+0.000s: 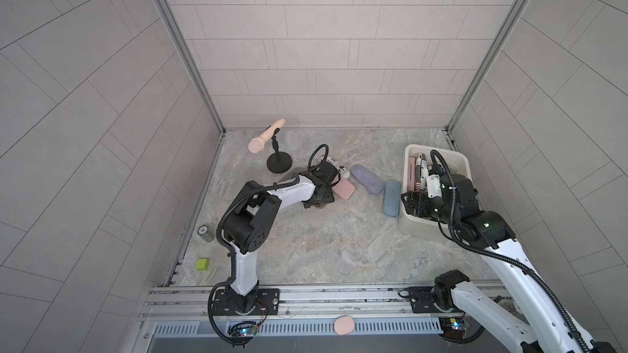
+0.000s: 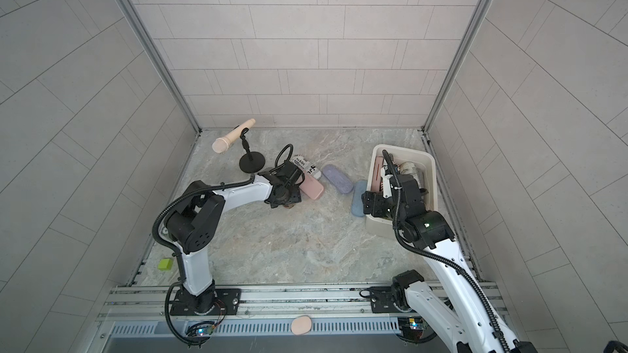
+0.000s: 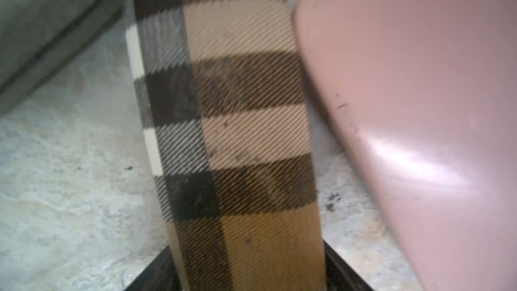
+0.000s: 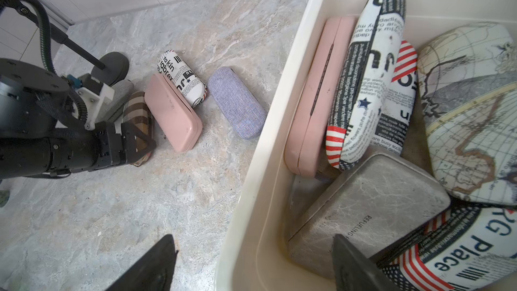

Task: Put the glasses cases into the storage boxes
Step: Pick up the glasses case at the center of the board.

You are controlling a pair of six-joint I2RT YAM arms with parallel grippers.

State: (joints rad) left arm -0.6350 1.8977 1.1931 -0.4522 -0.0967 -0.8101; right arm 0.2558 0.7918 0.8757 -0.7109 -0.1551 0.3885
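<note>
Robot sorting glasses cases: the left end effector (image 4: 138,139) is clamped on the long sides of a plaid case (image 3: 246,135) that rests on the bench (image 1: 306,249). The case lies between a pink case (image 4: 173,113) and a grey case (image 3: 42,23), close to both, which likely explains the low, end-on reach. Beyond them a newspaper-print case (image 4: 181,76) touches the pink one. A lavender case (image 4: 237,102) lies near it, and a light blue case (image 1: 391,198) sits just beside the outer wall of the cream tub (image 4: 268,135).

The right end effector (image 4: 257,264) hangs empty over the tub's near wall. Its jaws are wide apart, one tip outside the tub and one above the contents, seemingly parked clear of the other arm's work.

Inside the tub:
- a second pink case (image 4: 313,102) stands on edge against the wall
- a flag-print case (image 4: 372,79) leans on the second pink case
- a map-print case (image 4: 470,107) fills the far side
- a silver-grey case (image 4: 363,205) lies flat
- a second flag-print case (image 4: 461,256) sits beside the silver-grey case

By the look of it, six cases are not yet in the tub.
</note>
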